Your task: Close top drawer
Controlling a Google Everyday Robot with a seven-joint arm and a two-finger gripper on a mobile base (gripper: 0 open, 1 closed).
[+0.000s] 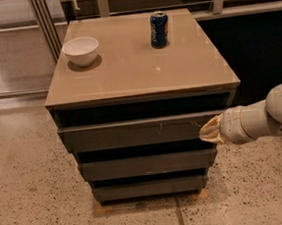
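Note:
The top drawer (133, 133) is the widest dark grey front, with small whitish scratches right of centre. It stands slightly out from the cabinet, with a dark gap above it under the tan top (143, 79). My gripper (206, 131) comes in from the right on a white arm. Its pale tip rests against the right end of the drawer front.
A white bowl (81, 50) sits on the cabinet top at the back left. A blue soda can (159, 30) stands at the back centre. Two narrower grey drawer fronts (148, 164) lie below the top drawer. Speckled floor (35, 202) surrounds the cabinet; dark panelling stands behind on the right.

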